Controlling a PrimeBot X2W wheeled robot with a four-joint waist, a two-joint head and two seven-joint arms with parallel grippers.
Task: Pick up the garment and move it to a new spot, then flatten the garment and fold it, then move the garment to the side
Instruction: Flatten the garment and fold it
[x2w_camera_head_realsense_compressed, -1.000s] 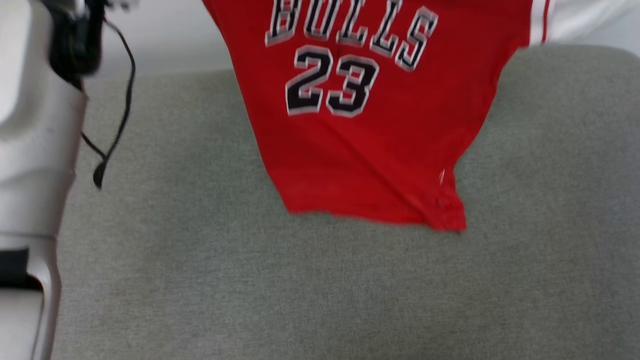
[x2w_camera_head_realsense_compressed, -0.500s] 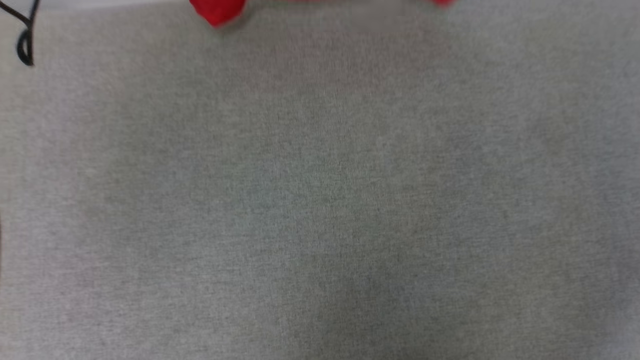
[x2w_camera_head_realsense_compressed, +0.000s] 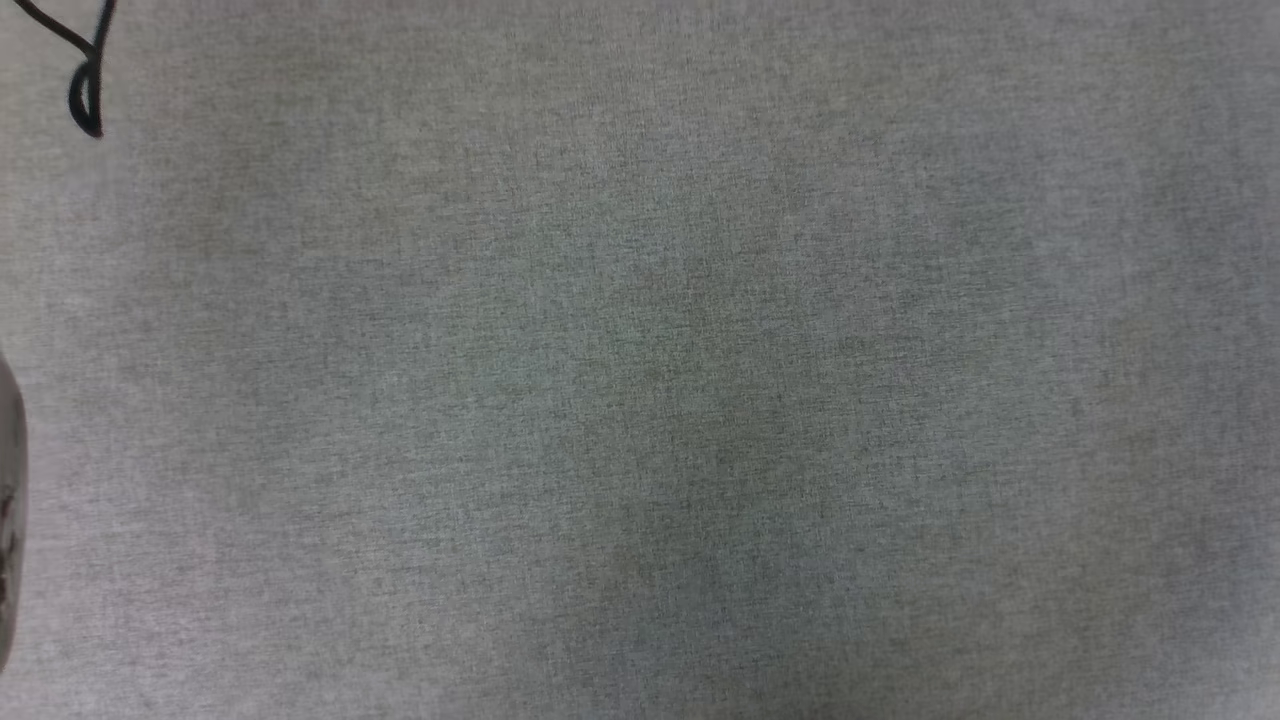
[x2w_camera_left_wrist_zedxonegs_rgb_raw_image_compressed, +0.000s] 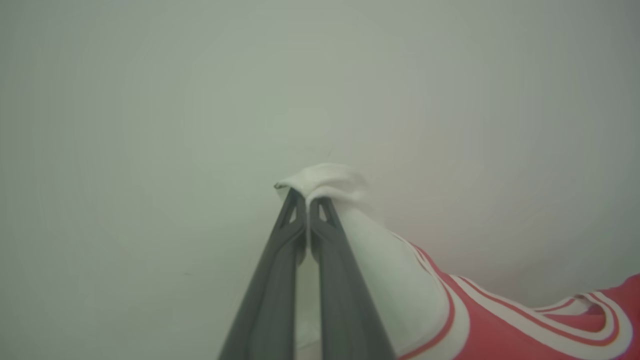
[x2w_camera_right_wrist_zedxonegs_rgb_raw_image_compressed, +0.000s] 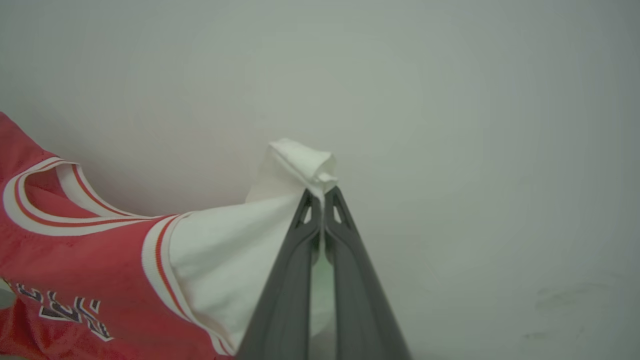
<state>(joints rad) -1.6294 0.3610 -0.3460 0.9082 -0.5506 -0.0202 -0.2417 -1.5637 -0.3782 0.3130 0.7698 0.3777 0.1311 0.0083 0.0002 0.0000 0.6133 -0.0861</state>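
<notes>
garment (x2w_camera_right_wrist_zedxonegs_rgb_raw_image_compressed: 75, 260) lower, off grey surface (x2w_camera_head_realsense_compressed: 640, 360)

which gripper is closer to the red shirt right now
Neither, it's a tie: the left gripper is shut on one white sleeve of the garment, the right gripper on the other.

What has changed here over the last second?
Mostly the head camera moved: the grey surface lost its far edge out of that view's top, and the hem of the garment climbed past the top edge with it. The black cable loop stays at upper left. The left gripper and right gripper are shut on its white sleeve ends.
</notes>
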